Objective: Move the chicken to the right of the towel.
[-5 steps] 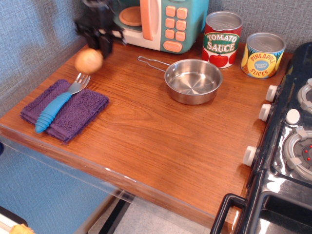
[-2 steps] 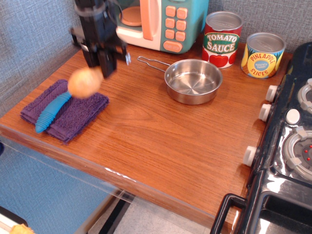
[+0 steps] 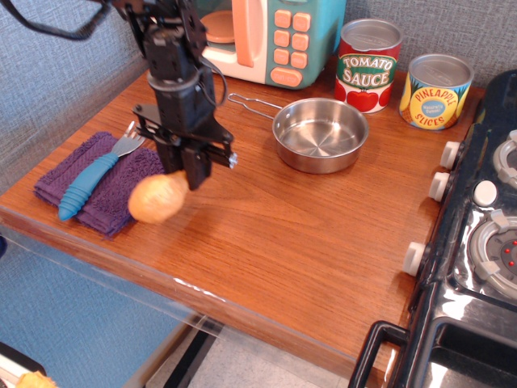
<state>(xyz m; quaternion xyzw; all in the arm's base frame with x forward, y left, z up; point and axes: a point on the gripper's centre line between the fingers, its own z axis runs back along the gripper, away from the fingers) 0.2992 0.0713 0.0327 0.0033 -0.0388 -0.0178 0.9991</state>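
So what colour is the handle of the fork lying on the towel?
Bright blue, ribbed; the fork rests on the dark purple towel, clearest in the observation.image view.

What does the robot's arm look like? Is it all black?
Yes, the arm is black all over, built from blocky pieces with black cables along it and one looping off at the top left. Its gripper is black too, with small silvery screws on the sides.

You have the fork (image 3: 97,168) on the towel (image 3: 109,186) at the desk's (image 3: 275,234) left; the pan (image 3: 320,134) sits right, cans (image 3: 367,65) behind it.

towel (image 3: 97,190) partly hidden by chicken (image 3: 158,198), stove (image 3: 485,242) cut off right
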